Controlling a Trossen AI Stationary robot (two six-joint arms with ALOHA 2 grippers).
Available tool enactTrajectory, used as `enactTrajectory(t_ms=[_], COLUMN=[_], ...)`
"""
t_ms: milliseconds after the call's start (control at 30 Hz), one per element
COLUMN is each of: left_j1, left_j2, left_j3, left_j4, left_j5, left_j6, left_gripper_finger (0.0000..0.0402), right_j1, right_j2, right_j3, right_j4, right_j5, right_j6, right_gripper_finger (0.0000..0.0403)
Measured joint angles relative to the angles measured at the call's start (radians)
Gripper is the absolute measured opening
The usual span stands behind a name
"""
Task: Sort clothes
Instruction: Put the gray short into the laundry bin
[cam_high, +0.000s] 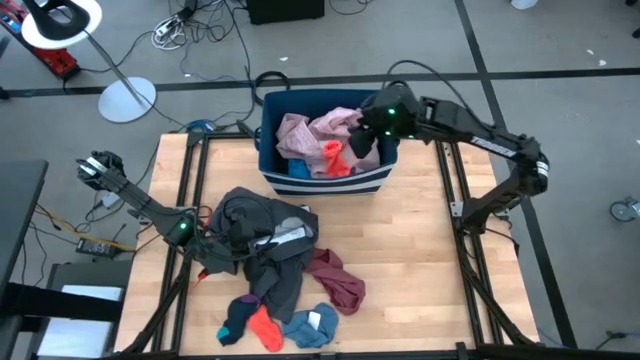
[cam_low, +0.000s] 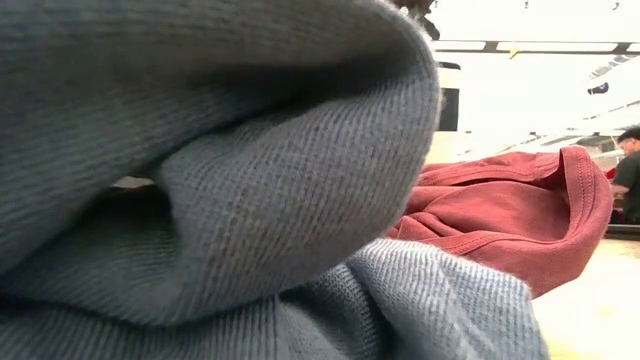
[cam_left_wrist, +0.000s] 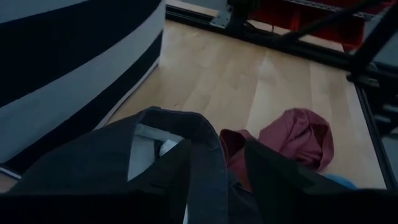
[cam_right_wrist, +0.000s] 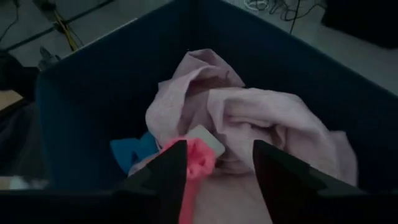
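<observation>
Clothes: dark grey garment (cam_high: 262, 235) heaped on table (cam_high: 420, 250), directly under left pincer (cam_left_wrist: 216, 177), spread open, empty. Right pincer (cam_right_wrist: 219, 177) parted, empty, over bin (cam_high: 268, 130).

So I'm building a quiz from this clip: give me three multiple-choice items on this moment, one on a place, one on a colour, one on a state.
1. Where is the right gripper?
A. over the blue bin
B. at the table's near edge
C. beside the lamp stand

2. What colour is the garment lying right of the dark clothes pile?
A. yellow
B. maroon
C. white

3. How do the right gripper's fingers stand?
A. shut on a black shirt
B. apart, holding nothing
C. shut on the bin's rim

Key: 1 A, the high view shows it above the bin; 2 B, its reddish folds show on the wood; 3 B, the right wrist view shows a gap between the fingers above the pale pink cloth.
</observation>
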Motion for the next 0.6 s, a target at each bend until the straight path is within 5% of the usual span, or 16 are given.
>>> enactTrajectory(t_ms=[333, 600], left_j1=[0.0, 0.0], left_j2=[0.0, 0.0], left_j3=[0.0, 0.0], left_j4=[-0.01, -0.027], left_j5=[-0.04, -0.035], left_j6=[-0.019, -0.061], left_gripper_finger=[0.0157, 0.0157], right_j1=[0.171, 0.511], right_j2=[-0.186, -0.327], right_j3=[-0.046, -0.315], right_j4=[-0.305, -0.373], right_j5=[0.011, 0.279], right_j6=[0.178, 0.477], right_gripper_finger=[0.0206, 0.0204])
